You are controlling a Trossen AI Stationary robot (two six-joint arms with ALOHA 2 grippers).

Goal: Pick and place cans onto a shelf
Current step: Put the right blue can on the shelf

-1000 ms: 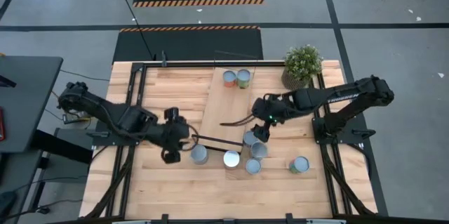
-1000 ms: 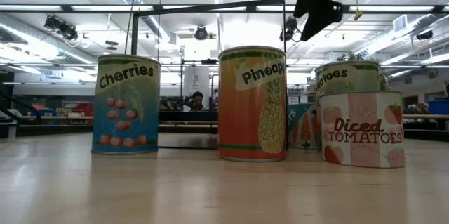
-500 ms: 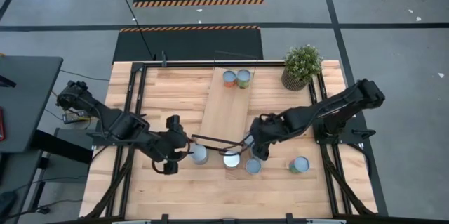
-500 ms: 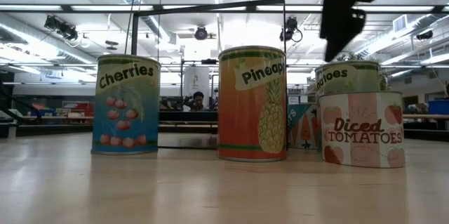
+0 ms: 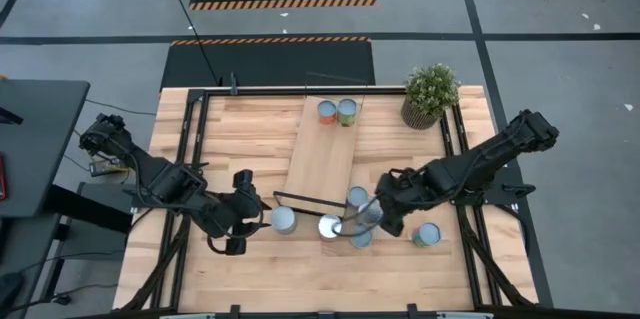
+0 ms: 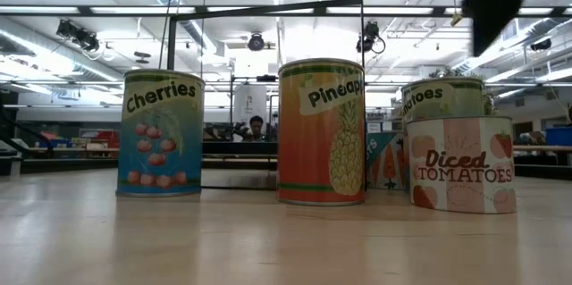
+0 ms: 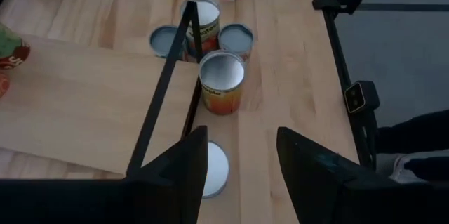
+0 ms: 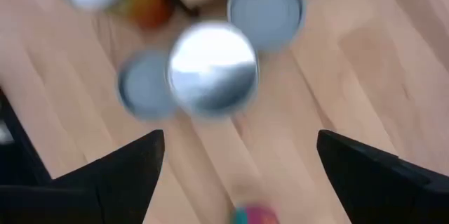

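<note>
While two small tins with pale round tops (image 5: 337,112) already stand at the twelve o'clock end of the long pale-wood shelf board (image 5: 322,164), most of the cylindrical cans (image 5: 330,226) cluster on the plank tabletop (image 5: 235,134) at the board's six o'clock end, around its thin black metal frame (image 5: 310,202). In the low view these read as a teal cherries tin (image 6: 160,133), an orange pineapple tin (image 6: 322,131) and a diced-tomatoes tin (image 6: 462,163). One more can (image 5: 428,234) sits apart toward four o'clock of the cluster.

The right gripper (image 5: 372,215) hangs directly above the cluster with its jaws spread wide; its wrist view looks straight down on a shiny silver top (image 8: 212,67) lying between the fingers (image 8: 119,171), but it is still moving across the cans. The left gripper (image 5: 262,214) hovers just at nine o'clock of the cans, jaws part-closed on a bar of the black frame, with a pale-topped tin (image 7: 210,168) showing between its fingers (image 7: 179,171), likely holding the frame steady.

A potted green plant (image 5: 431,93) stands at the tabletop's one o'clock corner, clear of the work.
</note>
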